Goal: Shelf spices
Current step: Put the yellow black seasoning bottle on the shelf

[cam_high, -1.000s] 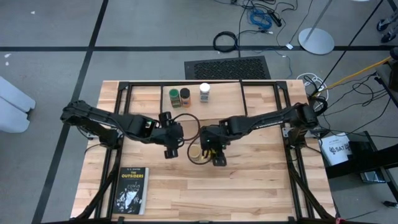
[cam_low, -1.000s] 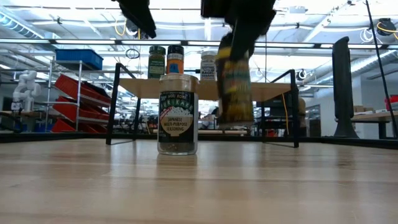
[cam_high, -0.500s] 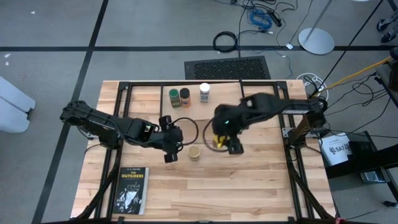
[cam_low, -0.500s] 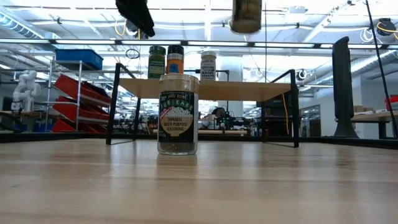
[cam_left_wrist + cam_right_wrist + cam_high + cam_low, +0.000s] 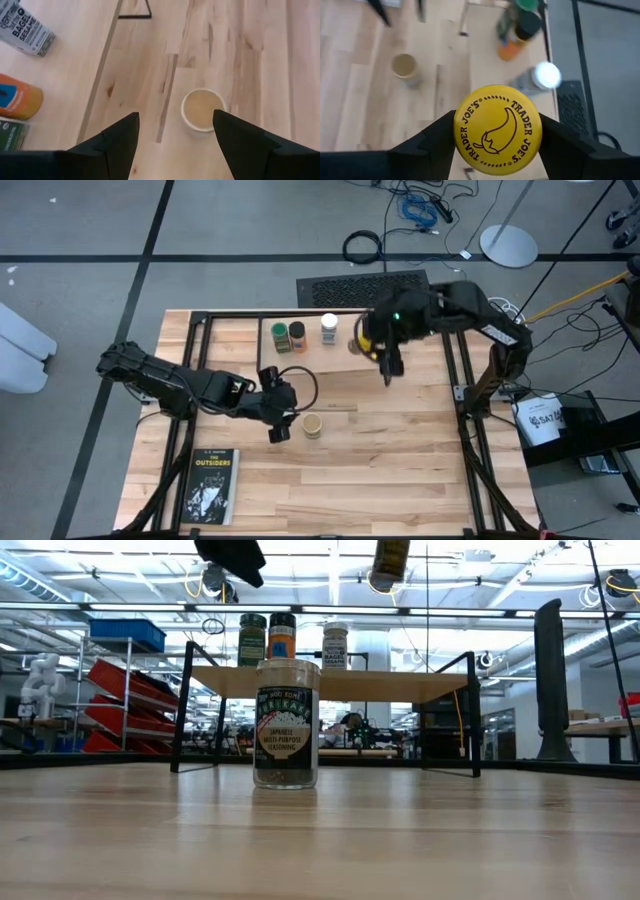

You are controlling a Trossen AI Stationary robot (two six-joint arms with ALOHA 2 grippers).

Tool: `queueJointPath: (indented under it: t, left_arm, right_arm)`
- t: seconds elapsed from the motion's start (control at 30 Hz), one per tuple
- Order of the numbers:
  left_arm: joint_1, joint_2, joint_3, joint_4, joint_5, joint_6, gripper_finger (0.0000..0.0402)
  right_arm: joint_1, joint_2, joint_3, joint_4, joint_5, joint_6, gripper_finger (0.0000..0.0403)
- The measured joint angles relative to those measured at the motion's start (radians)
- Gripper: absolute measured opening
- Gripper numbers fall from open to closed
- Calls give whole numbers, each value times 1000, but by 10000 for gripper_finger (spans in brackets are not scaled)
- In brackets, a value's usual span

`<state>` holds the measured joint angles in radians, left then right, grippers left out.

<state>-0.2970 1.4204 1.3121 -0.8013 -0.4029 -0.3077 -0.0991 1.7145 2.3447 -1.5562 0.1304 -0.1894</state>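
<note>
Low view shows you the tan-lid jar (image 5: 286, 723) first, standing upright on the desk (image 5: 320, 840), closest to the camera. Behind it is the shelf (image 5: 330, 682). On the shelf you can see three jars in a row: the green-lid jar (image 5: 252, 638), the black-lid jar (image 5: 282, 636) with its orange body, and the white-lid jar (image 5: 335, 644).

From above, the tan-lid jar (image 5: 313, 425) sits near the middle of the desk (image 5: 400, 470). Your left hand (image 5: 278, 430) hangs just beside it, not touching. Its fingers (image 5: 117, 145) are spread wide, with nothing between them. In the left wrist view the tan lid shows between the two fingers, down below on the desk.

A book (image 5: 209, 485) lies flat at the near left corner, well apart from the jars.

Farther back, your right hand (image 5: 368, 340) is up over the shelf (image 5: 340, 345), just beside the white-lid jar (image 5: 329, 328). It is holding the yellow-lid jar (image 5: 495, 129). The right wrist view shows the two fingers (image 5: 427, 145) pressed on each side of the yellow lid. In the low view that jar (image 5: 390, 562) is high in the air above the shelf, a little tilted.
</note>
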Motion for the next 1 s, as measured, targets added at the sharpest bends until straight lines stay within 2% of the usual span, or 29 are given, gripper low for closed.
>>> queueJointPath:
  t: [0.13, 0.47, 0.77, 1.0]
  left_arm:
    - [0, 0, 0, 45, 1, 1, 263]
    - [0, 7, 0, 86, 2, 3, 263]
    - [0, 15, -33, 90, 5, 0, 263]
    - [-2, 16, -75, 126, 6, -2, 263]
  right_arm:
    - [-101, 10, -1, -6, -15, -54, 230]
    - [-305, 110, -1, 27, -199, -154, 230]
    - [-387, 203, -2, 40, -319, -176, 231]
    - [-406, 270, -2, 34, -352, -172, 231]
